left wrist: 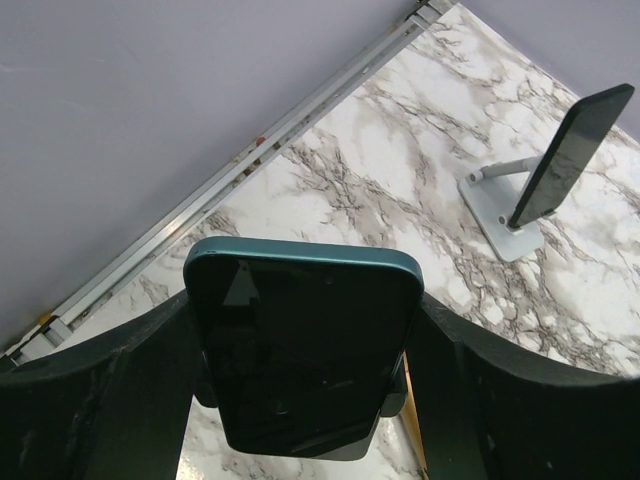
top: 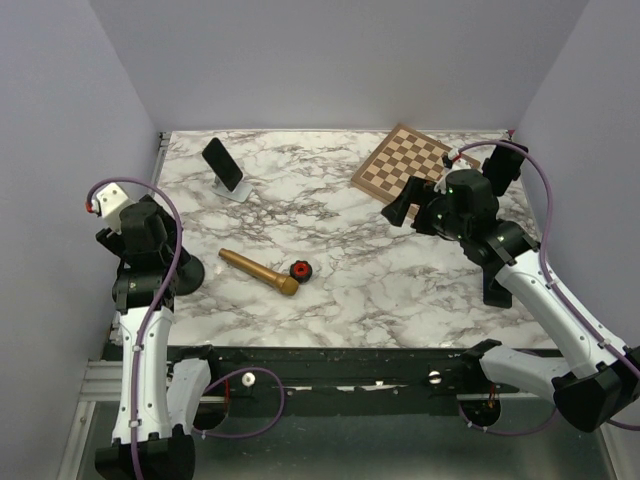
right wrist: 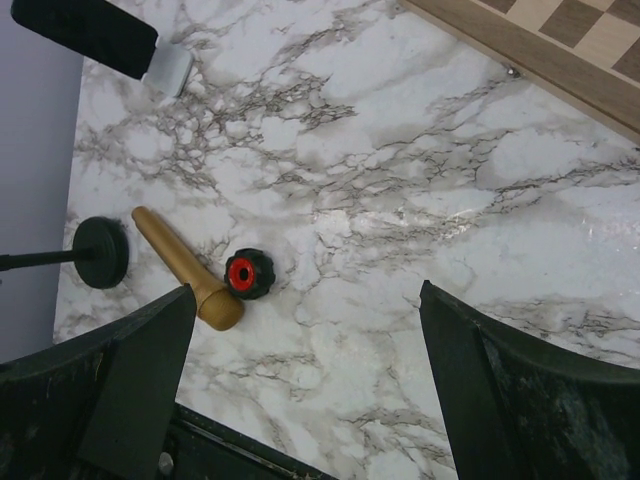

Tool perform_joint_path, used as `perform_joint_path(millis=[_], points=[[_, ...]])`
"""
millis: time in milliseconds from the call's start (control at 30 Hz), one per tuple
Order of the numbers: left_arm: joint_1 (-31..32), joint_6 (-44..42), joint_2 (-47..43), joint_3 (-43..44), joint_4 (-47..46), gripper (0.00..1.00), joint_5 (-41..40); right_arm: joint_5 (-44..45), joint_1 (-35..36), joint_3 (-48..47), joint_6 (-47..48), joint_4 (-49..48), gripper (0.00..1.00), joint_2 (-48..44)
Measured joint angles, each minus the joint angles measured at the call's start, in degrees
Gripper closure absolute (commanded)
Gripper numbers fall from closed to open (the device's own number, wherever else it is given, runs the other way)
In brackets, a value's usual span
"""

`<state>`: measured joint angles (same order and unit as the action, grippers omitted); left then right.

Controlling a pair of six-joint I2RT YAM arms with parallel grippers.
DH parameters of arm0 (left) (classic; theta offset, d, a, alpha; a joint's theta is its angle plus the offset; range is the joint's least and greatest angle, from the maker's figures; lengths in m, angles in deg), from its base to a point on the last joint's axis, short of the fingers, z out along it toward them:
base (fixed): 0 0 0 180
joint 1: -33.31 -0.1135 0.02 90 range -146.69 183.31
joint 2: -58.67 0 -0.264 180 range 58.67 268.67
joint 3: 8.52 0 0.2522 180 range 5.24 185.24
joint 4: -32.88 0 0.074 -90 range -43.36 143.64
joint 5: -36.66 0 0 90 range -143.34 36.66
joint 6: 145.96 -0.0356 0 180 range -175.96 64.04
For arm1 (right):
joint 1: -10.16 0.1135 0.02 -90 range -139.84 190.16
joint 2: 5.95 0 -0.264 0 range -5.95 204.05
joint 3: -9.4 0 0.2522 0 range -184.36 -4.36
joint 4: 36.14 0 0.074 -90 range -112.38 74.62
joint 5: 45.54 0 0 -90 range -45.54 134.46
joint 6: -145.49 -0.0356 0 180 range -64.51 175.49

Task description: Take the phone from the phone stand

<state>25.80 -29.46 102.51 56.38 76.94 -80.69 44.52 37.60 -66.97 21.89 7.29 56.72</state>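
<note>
A phone in a teal case sits in the black side clamps of a stand, screen dark. The stand's round black base rests at the table's left, and it also shows in the right wrist view with a thin stem. My left gripper has a finger against each long edge of this phone. In the top view my arm hides the phone. A second dark phone leans on a white stand at the back left. My right gripper is open, empty and above bare marble.
A wooden peg and a black knob with a red centre lie mid-table. A chessboard lies at the back right. A metal rail and the grey wall bound the table's left edge.
</note>
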Motion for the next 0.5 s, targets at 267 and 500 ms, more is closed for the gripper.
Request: perform_joint_path(millis=[267, 500], points=[[3.56, -1.44, -4.37, -0.57, 0.0, 1.0, -0.24, -1.6, 0.57, 0.02, -2.56, -0.02, 0.0, 0.0], [7.72, -2.75, -8.02, -0.59, -0.2, 1.0, -1.55, -2.27, 1.49, 0.66, -4.09, -0.04, 0.0, -0.31]])
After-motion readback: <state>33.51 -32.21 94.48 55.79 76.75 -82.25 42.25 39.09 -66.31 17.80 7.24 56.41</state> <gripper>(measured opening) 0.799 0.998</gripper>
